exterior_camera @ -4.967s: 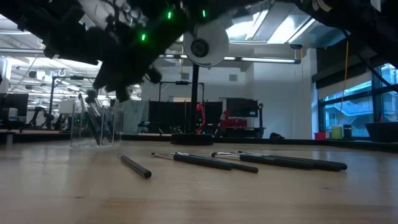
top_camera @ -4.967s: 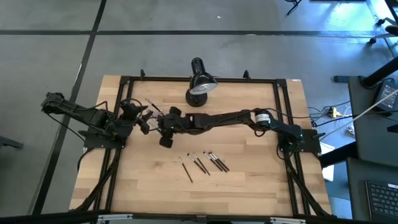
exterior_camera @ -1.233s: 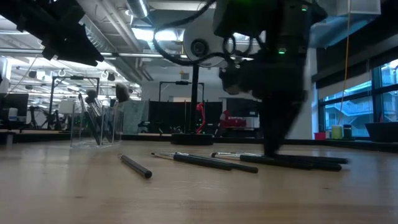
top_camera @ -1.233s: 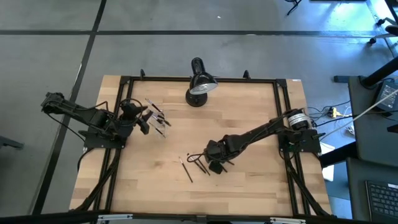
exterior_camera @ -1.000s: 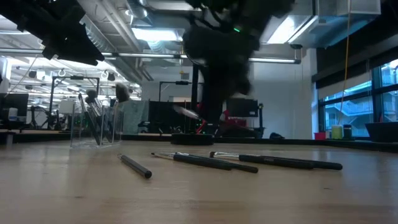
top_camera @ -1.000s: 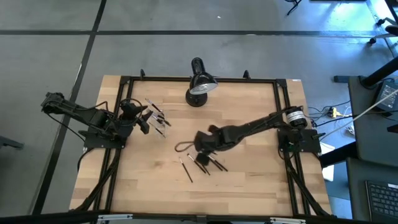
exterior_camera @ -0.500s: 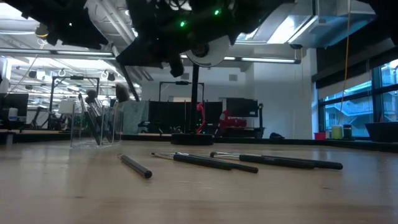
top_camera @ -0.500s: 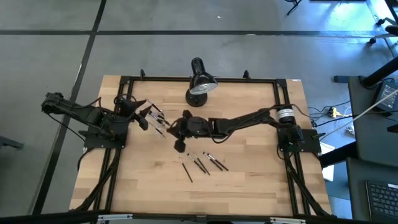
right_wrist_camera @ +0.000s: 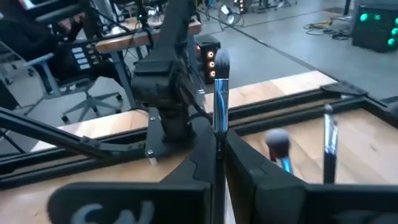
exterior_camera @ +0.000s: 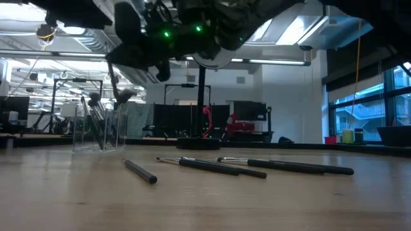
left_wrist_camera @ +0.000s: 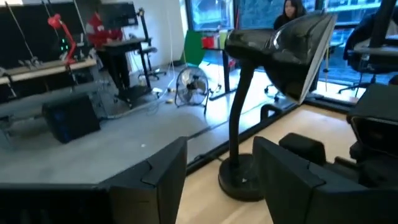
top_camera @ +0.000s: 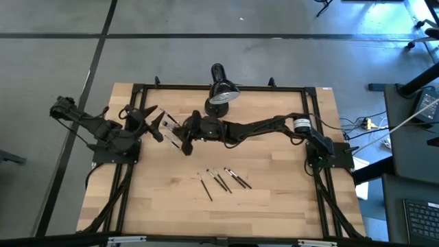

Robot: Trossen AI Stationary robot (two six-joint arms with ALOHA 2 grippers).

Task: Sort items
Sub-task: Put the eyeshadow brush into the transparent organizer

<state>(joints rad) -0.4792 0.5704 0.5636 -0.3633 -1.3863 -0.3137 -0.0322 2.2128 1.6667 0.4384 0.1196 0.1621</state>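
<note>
Several makeup brushes [top_camera: 221, 180] lie flat on the wooden table near its middle, and also show in the low view [exterior_camera: 212, 167]. A clear cup [exterior_camera: 99, 130] at the far left holds more brushes [right_wrist_camera: 277, 146]. My right gripper [right_wrist_camera: 219, 146] reaches across the table to just above the cup [top_camera: 171, 128] and is shut on one brush [right_wrist_camera: 221, 93]. My left gripper [left_wrist_camera: 217, 180] hovers open and empty at the table's left, beside the cup [top_camera: 147, 118]. My right gripper pinches the brush's dark handle [right_wrist_camera: 218, 134] between its two fingers. The silvery ferrule and the bristle tip [right_wrist_camera: 222, 64] stick out past the fingertips. The brush is lifted clear of the table, over the cup.
A black desk lamp [top_camera: 219, 92] stands at the table's far edge, its base right ahead of my left gripper [left_wrist_camera: 239, 180]. A dark frame rail [top_camera: 226, 87] runs round the table. Bare wood lies toward the near edge.
My right gripper has risen from the brushes on the table with one brush and swung toward the far left, to above the cup. One brush fewer lies on the table. My left arm has risen a little.
</note>
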